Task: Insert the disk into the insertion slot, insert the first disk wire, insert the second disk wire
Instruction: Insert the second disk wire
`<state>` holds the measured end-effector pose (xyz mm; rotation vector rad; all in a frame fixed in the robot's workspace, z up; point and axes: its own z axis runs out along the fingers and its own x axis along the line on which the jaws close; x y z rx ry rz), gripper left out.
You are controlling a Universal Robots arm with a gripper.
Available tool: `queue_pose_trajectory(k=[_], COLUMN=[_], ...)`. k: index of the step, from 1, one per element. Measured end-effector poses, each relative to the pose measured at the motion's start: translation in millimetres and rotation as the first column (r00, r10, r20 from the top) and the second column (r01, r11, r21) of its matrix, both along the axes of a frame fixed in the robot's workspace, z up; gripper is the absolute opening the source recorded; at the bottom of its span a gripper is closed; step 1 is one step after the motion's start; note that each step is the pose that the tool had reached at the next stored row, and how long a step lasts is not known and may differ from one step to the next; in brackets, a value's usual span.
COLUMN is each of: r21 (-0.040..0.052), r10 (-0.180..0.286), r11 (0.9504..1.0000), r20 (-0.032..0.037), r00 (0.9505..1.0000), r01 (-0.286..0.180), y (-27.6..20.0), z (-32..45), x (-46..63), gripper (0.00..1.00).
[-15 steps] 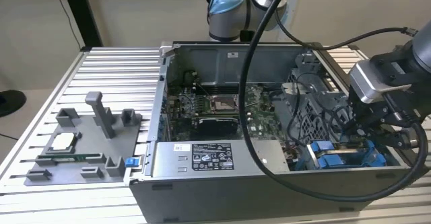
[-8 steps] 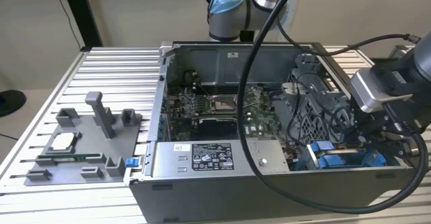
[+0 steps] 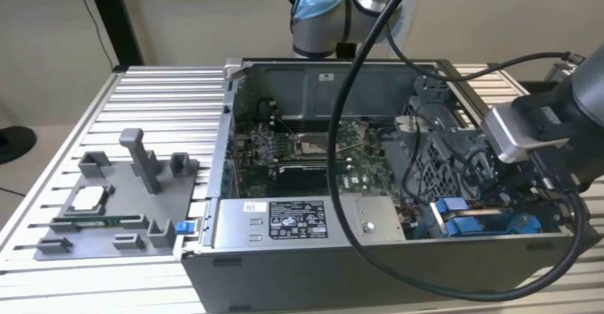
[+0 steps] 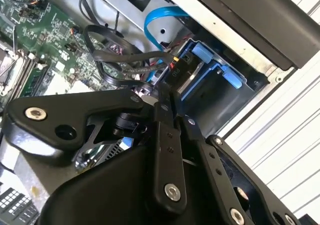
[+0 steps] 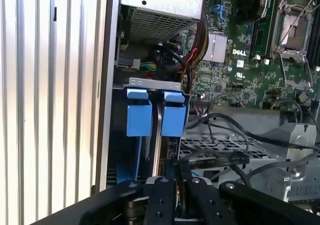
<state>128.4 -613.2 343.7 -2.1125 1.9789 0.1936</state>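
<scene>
Reaching down into the open computer case at the exterior view's right, the arm carries its jaws low over the drive bay corner, beside a tangle of black cables. In the second wrist view the gripper has its two black fingers pressed close together, their tips meeting on what looks like a dark wire end just in front of the bay, though I cannot tell whether anything is truly pinched there. The disk sits inside the insertion slot, its grey face framed by blue plastic, with a light blue cable curving above it. In the first wrist view the slot's two blue tabs stand side by side under a grey metal lip, near the green motherboard. In the exterior view the blue rails of the insertion slot show near the case's front corner, next to the silver metal box with its sticker. The case rests on a ribbed metal worktop, where a grey fixture tray lies well apart at the exterior view's left.
</scene>
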Motion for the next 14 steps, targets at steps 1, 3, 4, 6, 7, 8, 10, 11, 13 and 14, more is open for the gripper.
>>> queue_pose_trajectory(k=[1,3,4,6,7,8,10,11,13,14], r21=[0.0008,0.0013,0.0016,0.0021,0.0021,0.0021,0.0026,0.0026,0.0027,0.0026], r10=[-0.002,-0.007,-0.009,-0.013,-0.015,-0.017,-0.021,-0.023,-0.028,-0.03], r11=[1.0,1.0,1.0,0.9999,0.9999,0.9999,0.9998,0.9997,0.9996,0.9996], r20=[0.0009,0.0019,0.0026,0.0043,0.0055,0.0068,0.0103,0.0122,0.0167,0.019], r00=[1.0,1.0,1.0,0.9999,0.9999,0.9998,0.9997,0.9997,0.9995,0.9994], r01=[0.002,0.007,0.009,0.013,0.015,0.017,0.021,0.023,0.028,0.03], y=[0.0,0.0,0.1,0.2,0.4,0.6,0.9,1.1,1.3,1.4], z=[-0.3,-0.9,-1.2,-1.9,-2.2,-2.6,-3.7,-4.4,-6.0,-6.8], x=[0.0,0.0,0.0,-0.1,-0.2,-0.2,-0.6,-0.8,-1.4,-1.8], gripper=[0.0,0.0,0.0,0.0,0.0,0.0,0.0,0.0,0.0,0.0])
